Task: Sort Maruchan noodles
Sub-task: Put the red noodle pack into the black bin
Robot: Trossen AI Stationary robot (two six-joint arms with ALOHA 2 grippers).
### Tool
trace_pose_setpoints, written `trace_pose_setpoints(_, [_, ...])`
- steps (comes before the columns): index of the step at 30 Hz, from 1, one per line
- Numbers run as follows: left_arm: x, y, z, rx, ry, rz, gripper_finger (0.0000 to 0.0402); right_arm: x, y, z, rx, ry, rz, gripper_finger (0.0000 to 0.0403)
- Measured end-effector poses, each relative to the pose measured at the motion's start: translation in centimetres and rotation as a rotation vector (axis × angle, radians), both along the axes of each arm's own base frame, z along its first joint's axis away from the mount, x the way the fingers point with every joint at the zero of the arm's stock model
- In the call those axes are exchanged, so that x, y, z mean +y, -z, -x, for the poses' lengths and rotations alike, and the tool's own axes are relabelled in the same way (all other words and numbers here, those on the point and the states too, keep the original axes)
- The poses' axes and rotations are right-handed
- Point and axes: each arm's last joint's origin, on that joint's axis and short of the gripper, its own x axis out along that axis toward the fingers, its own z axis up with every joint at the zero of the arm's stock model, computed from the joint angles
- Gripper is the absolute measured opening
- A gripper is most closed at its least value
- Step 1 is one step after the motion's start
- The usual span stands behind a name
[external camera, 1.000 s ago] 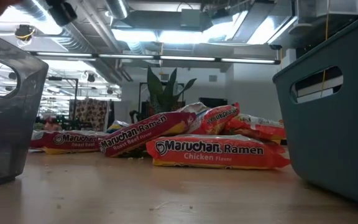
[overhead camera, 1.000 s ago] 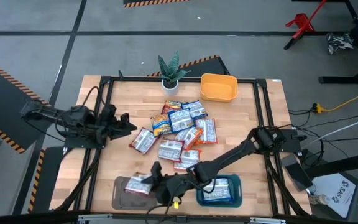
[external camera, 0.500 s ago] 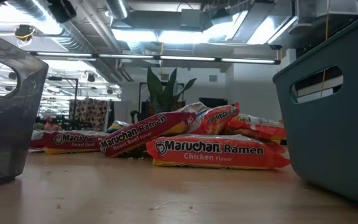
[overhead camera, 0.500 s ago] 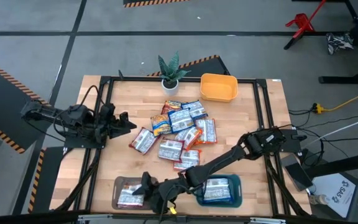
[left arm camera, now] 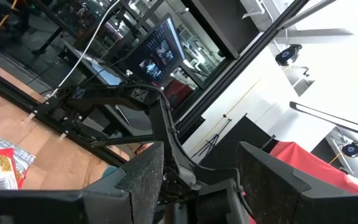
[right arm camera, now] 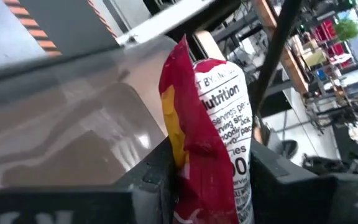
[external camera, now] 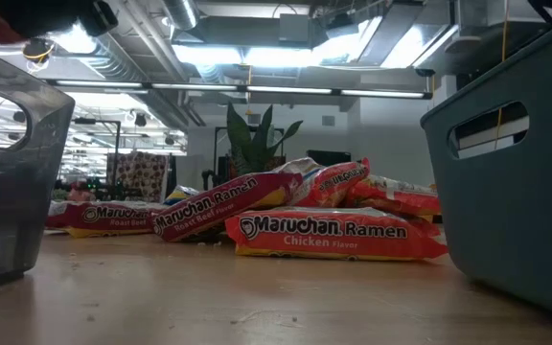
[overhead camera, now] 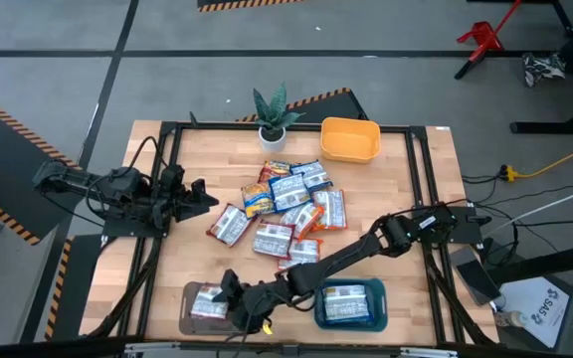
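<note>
The right gripper (overhead camera: 229, 295) is clamping a flat, shiny red-and-white plastic ramen packet (right arm camera: 213, 134) between its two dark fingers (right arm camera: 146, 174), holding it on edge over the grey-brown plastic tray (overhead camera: 195, 316) at the near left of the wooden counter (overhead camera: 386, 199). The right arm is reaching diagonally across the counter from its far-right mount, passing over the teal plastic tray (overhead camera: 376, 316), where one packet with a white panel (overhead camera: 344, 303) is lying. In the right wrist view, the tray's translucent grey wall (right arm camera: 61, 130) is showing just behind the held packet.

To finish this step well, the gripper should probably be lowering until the packet is inside the tray walls before parting its fingers, so the slippery wrapper is dropping flat rather than catching on the rim. A slow release looks wise, since the packet is standing on edge and could tip outward.

Farther out, the remaining heap of red, blue and orange ramen packets (overhead camera: 288, 204) is lying loosely overlapped at mid-counter, with a "Chicken Flavor" packet (external camera: 333, 235) nearest the low camera. Beyond the heap, a small potted green plant in a white pot (overhead camera: 272, 114) and a yellow plastic tray (overhead camera: 350, 139) are standing at the far edge. The left gripper (overhead camera: 199, 194) is waiting with its fingers apart and holding nothing at the counter's left side, pointing toward the heap.
</note>
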Motion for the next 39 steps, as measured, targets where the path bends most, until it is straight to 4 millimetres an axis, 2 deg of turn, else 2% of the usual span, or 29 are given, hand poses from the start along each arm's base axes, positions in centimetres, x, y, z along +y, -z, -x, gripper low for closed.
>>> trace_pose_setpoints(4, [0.0,0.0,0.0,0.000,-0.002,-0.005,0.0198,0.1,0.0,0.1,0.008,-0.003,0.003,0.0128])
trace_pose_setpoints(18, [0.0,0.3,-0.1,0.030,-0.003,-0.014,0.0198,0.1,0.0,0.1,0.005,-0.012,0.004,0.0212])
trace_pose_setpoints(24, [0.0,0.6,-0.2,0.066,-0.003,-0.022,0.0198,0.4,0.0,0.2,-0.010,-0.012,0.033,0.0219])
trace_pose_setpoints(27, [0.0,1.0,-0.2,0.100,-0.008,-0.028,0.0198,0.9,-0.2,0.5,-0.024,0.045,0.066,0.0219])
trace_pose_setpoints(33, [0.1,2.7,-0.4,0.283,-0.052,-0.057,0.0198,1.9,-3.3,0.9,-0.090,0.194,0.067,0.0214])
trace_pose_setpoints(39, [0.2,6.9,-0.8,0.707,-0.124,-0.112,0.0198,1.9,-4.9,1.3,-0.027,0.281,0.007,0.0180])
